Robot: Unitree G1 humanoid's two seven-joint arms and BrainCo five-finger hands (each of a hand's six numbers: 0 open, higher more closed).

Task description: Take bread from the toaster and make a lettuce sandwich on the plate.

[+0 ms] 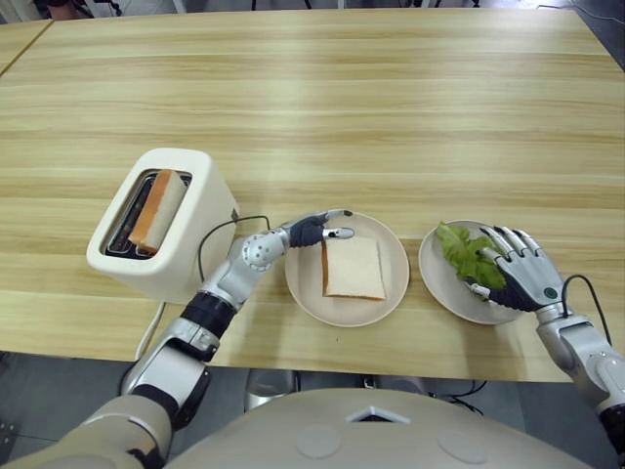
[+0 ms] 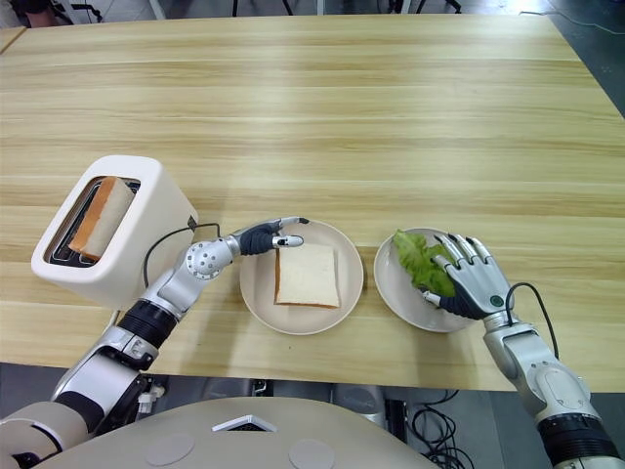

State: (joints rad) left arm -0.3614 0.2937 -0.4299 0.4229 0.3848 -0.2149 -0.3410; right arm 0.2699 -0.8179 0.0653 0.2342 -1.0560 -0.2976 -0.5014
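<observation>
The right hand (image 1: 518, 276) rests spread, unclosed, over the crinkly green lettuce leaf (image 1: 463, 252) on the right-hand round beige plate (image 1: 437, 283). The leaf is probably light, limp and easily torn, so a gentle pinch across its bunched middle should hold. The left hand (image 1: 317, 231) hovers nearly closed and empty.

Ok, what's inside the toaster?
One bread slice stands in the toaster, its top sticking out. The slot beside it looks empty, though the slot bottoms and the slice's lower part are hidden by the casing.
</observation>
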